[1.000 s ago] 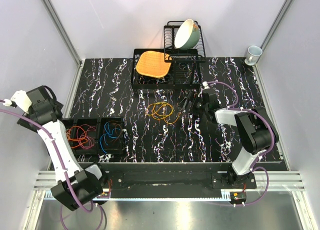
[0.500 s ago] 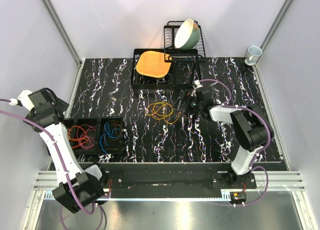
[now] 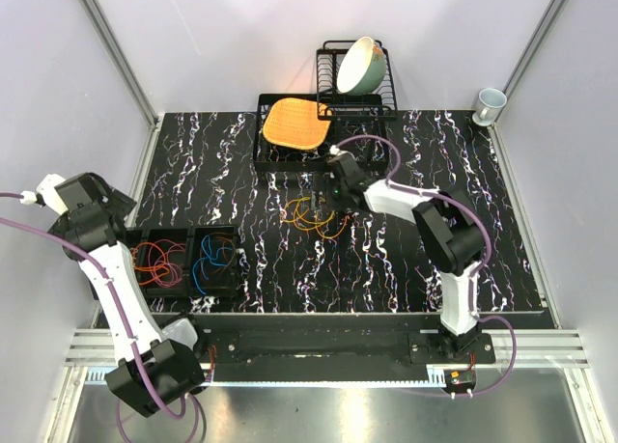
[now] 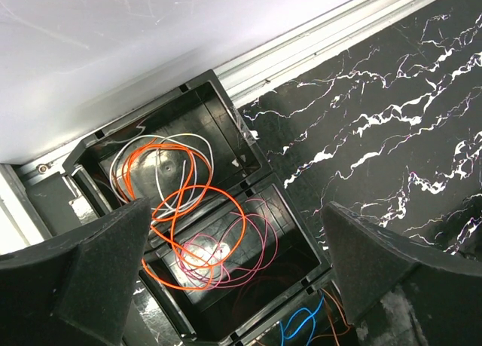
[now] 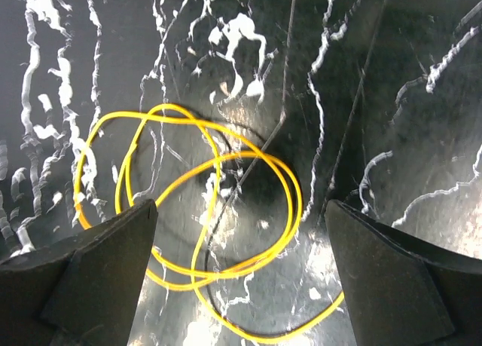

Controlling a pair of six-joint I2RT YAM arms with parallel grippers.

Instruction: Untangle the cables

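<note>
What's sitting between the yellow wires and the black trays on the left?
Nothing; the top view shows only bare table between yellow wires and trays.

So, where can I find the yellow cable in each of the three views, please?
Top external: the yellow cable lies near the middle of the picture, on the tabletop.
Left wrist: it is not in this picture.
Right wrist: it fills the centre and the left of the picture as overlapping loops.
Shared landmark: the black tabletop with white veins shows in all three views.
</note>
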